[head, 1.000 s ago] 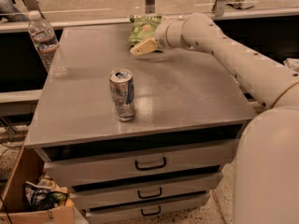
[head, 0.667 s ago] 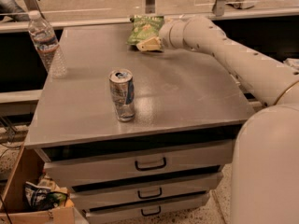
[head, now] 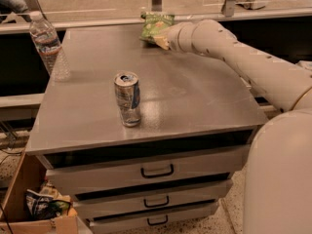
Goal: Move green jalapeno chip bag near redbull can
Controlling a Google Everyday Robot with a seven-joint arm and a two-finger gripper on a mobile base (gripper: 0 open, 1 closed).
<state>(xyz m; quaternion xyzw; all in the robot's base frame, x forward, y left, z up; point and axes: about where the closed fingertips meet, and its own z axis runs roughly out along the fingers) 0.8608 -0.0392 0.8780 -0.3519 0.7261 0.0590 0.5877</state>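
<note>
The green jalapeno chip bag [head: 156,24] lies at the far edge of the grey table [head: 195,96], near the middle of the back. My gripper [head: 161,41] is at the bag's front right edge, touching or just in front of it, with the white arm reaching in from the right. The redbull can [head: 127,99] stands upright on the table's front left part, well apart from the bag and the gripper.
A clear plastic water bottle [head: 48,45] stands at the table's left edge. Drawers [head: 156,172] sit under the tabletop. A cardboard box with rubbish [head: 41,211] is on the floor at the lower left. A glass partition runs behind the table.
My gripper has moved farther back and slightly right, closing in on the chip bag's front edge. The can and the bottle have not moved.
</note>
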